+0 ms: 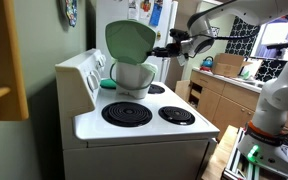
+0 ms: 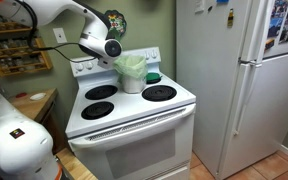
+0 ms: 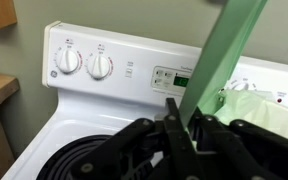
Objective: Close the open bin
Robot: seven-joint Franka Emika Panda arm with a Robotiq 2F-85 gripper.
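The bin (image 1: 134, 78) is a small whitish tapered bin between the burners of the white stove (image 1: 144, 128), also in the second exterior view (image 2: 132, 80). Its pale-green lid (image 1: 129, 40) stands open and upright. In the wrist view the lid (image 3: 224, 50) is a slanted green band, with the bin's pale inside (image 3: 252, 100) to its right. My gripper (image 1: 168, 48) is level with the lid's side edge, fingertips at it. It is hidden behind the arm's wrist in the second exterior view (image 2: 117, 52). In the wrist view its fingers (image 3: 171, 112) are nearly closed on the lid's edge, gripping it.
A flat teal dish (image 2: 154, 77) lies beside the bin. The stove's raised control panel with knobs (image 3: 84, 63) stands just behind. A white fridge (image 2: 234, 80) stands beside the stove. Black coil burners (image 1: 127, 113) are in front. A wooden counter (image 2: 34, 100) is on the other side.
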